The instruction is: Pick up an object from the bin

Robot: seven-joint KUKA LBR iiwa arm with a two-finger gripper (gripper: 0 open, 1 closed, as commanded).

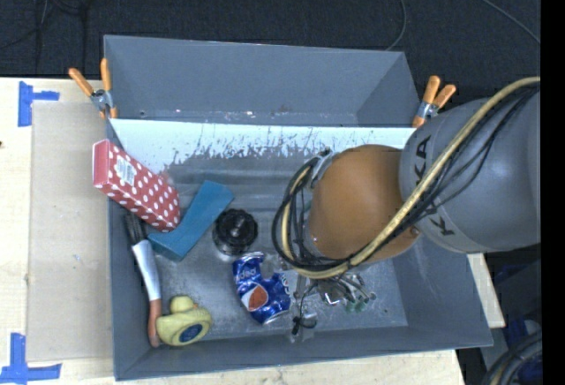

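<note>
My gripper (303, 318) reaches down below the arm's wrist at the bin's front middle, low over the floor. Just to its left, touching or nearly touching it, lies a crushed blue drinks can (259, 289) with a red and white logo. A black round knob-like thing (235, 231) sits a little behind the can. Nothing shows in the gripper's grasp.
A blue sponge block (192, 218) leans against a red white-dotted box (135, 184) at the left wall. A white-handled tool (146, 274) lies along the left side, with a yellow toy duck (186, 320) at the front left corner. The arm covers the bin's right half.
</note>
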